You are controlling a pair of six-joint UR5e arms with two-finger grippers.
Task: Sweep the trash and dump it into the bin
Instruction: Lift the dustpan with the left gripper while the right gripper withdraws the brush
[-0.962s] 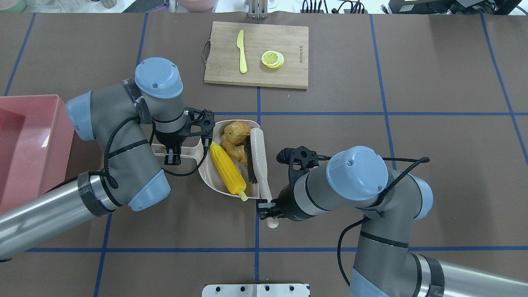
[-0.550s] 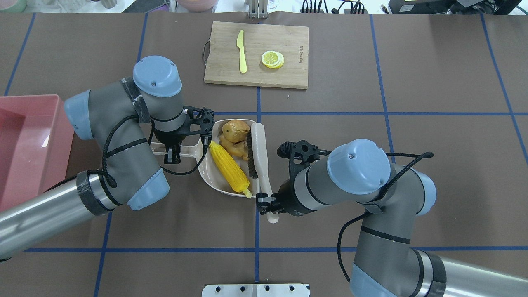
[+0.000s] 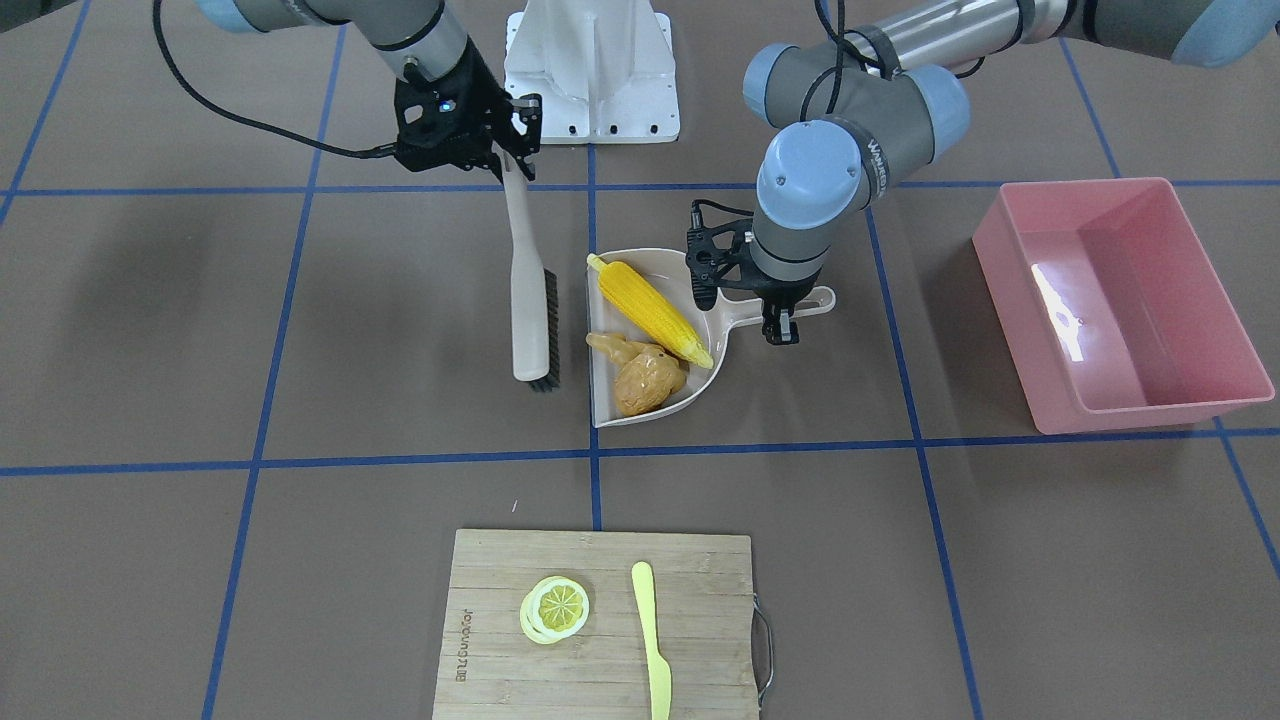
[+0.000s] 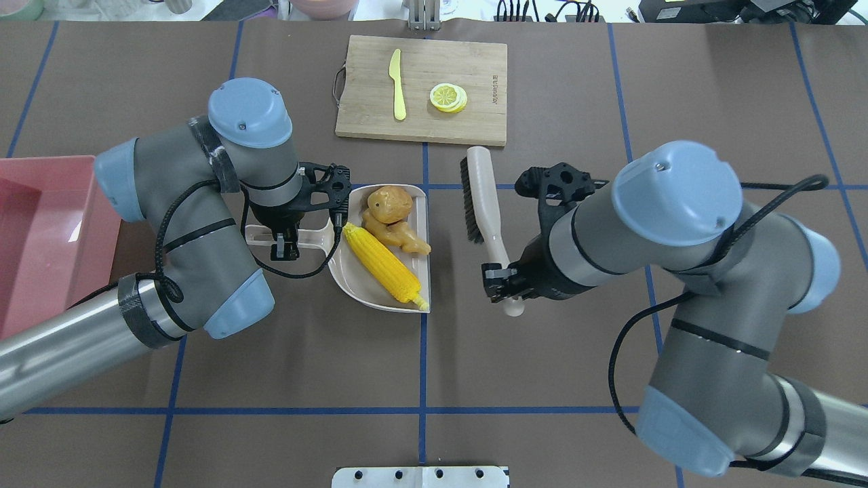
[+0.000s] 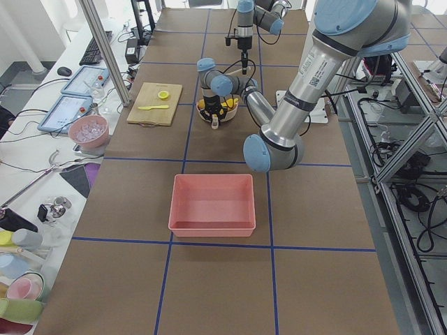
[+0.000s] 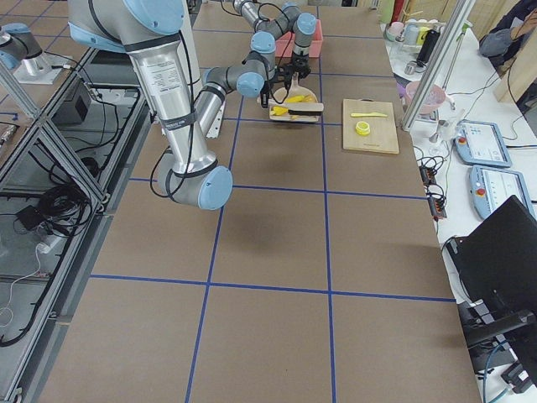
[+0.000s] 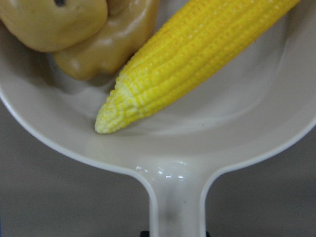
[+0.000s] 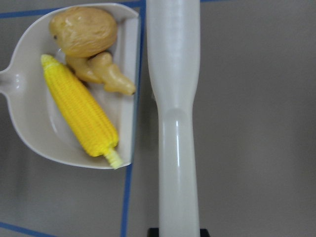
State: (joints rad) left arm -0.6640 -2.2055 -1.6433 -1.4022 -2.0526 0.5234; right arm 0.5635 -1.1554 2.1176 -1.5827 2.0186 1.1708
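Observation:
The yellow corn cob (image 4: 383,266), tan ginger root (image 4: 401,239) and brown potato (image 4: 388,203) lie in the beige dustpan (image 4: 358,288) at mid-table. My left gripper (image 4: 285,242) is shut on the dustpan's handle (image 7: 177,207); the left wrist view shows the corn (image 7: 197,64) close up. My right gripper (image 4: 505,285) is shut on the handle of the white brush (image 4: 483,196), held apart from the pan on its right. The pink bin (image 4: 41,230) stands empty at the table's left edge; it also shows in the front-facing view (image 3: 1120,300).
A wooden cutting board (image 4: 475,68) with a yellow knife (image 4: 397,85) and lemon slices (image 4: 447,97) lies at the far side, just beyond the brush head. Brown mat with blue tape lines covers the table.
My right gripper has carried the brush out of the dustpan's mouth, to the right and farther away. The dustpan with the three foods has shifted slightly away from me in my left gripper.

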